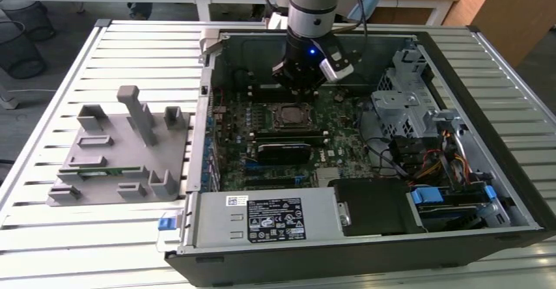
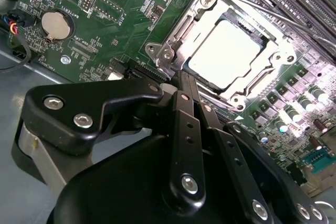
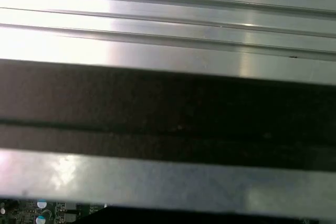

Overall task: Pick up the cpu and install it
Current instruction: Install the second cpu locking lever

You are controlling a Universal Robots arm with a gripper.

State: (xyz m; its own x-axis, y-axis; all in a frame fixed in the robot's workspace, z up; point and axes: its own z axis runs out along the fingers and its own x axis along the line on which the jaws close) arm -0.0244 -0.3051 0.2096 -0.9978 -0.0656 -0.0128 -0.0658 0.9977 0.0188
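The cpu is sitting flat in the motherboard socket, its shiny silver top showing inside the open metal retention frame. The tool is hovering just beside that frame, its fingers pressed together and gripping nothing, clear of the chip. In the exterior view the tool is hanging inside the open computer case, just behind the socket. On the exterior view's left, a grey parts holder is resting on the slatted tabletop, right beside the case.
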